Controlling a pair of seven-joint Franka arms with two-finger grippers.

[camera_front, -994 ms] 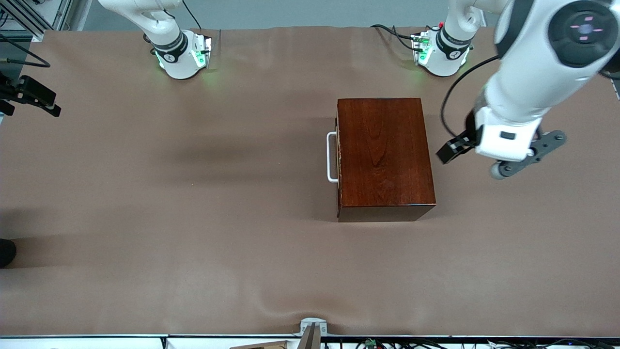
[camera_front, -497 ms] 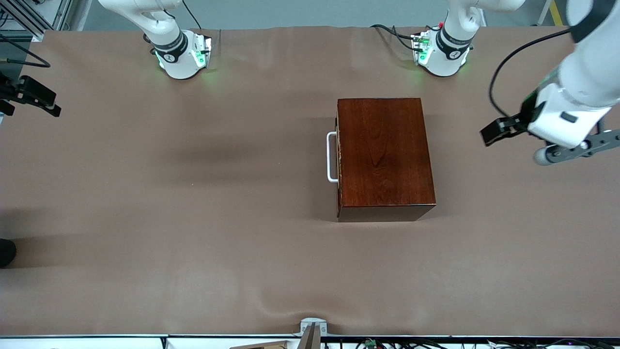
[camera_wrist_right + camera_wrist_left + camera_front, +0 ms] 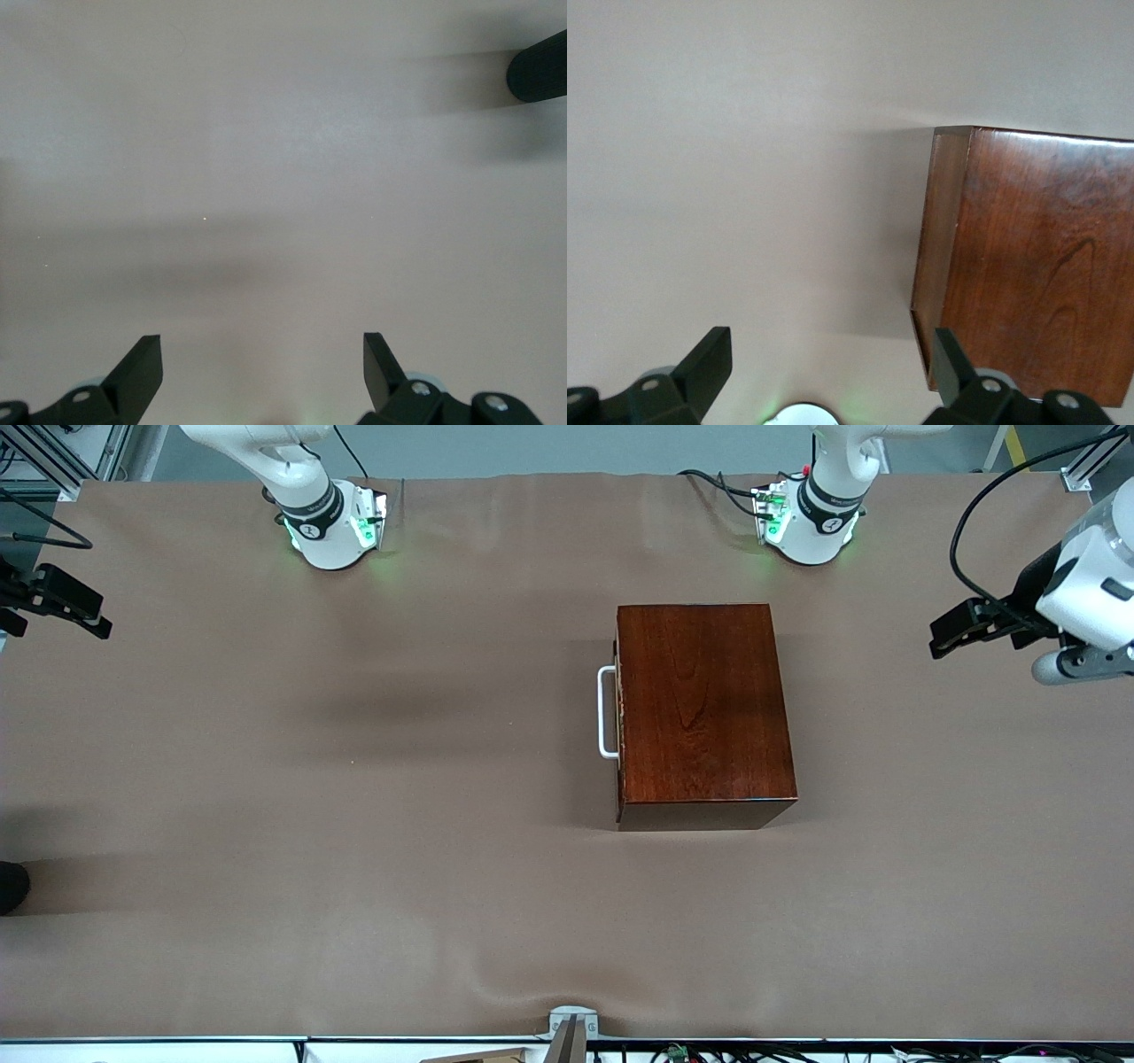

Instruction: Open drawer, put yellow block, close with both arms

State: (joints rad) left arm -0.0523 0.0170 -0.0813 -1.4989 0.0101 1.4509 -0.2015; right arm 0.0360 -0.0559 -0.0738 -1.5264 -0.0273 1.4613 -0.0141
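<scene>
The dark reddish-brown wooden box (image 3: 700, 708) stands near the table's middle, toward the left arm's end. Its drawer is shut, with the white bar handle (image 3: 607, 713) facing the right arm's end. The box also shows in the left wrist view (image 3: 1036, 274). The yellow block is not in view. My left gripper (image 3: 833, 354) is open and empty; its hand (image 3: 1076, 602) hangs in the air over the table's left-arm end, apart from the box. My right gripper (image 3: 261, 354) is open and empty over bare table at the right arm's end (image 3: 62, 602).
The two green-lit arm bases (image 3: 332, 527) (image 3: 806, 522) stand along the table's edge farthest from the front camera. A dark round object (image 3: 11, 886) sits at the right arm's end and also shows in the right wrist view (image 3: 540, 75). A brown cloth (image 3: 354, 824) covers the table.
My left arm has swung away from beside the box toward the left arm's end of the table and a little toward the bases. The box, drawer and right arm have not moved.
</scene>
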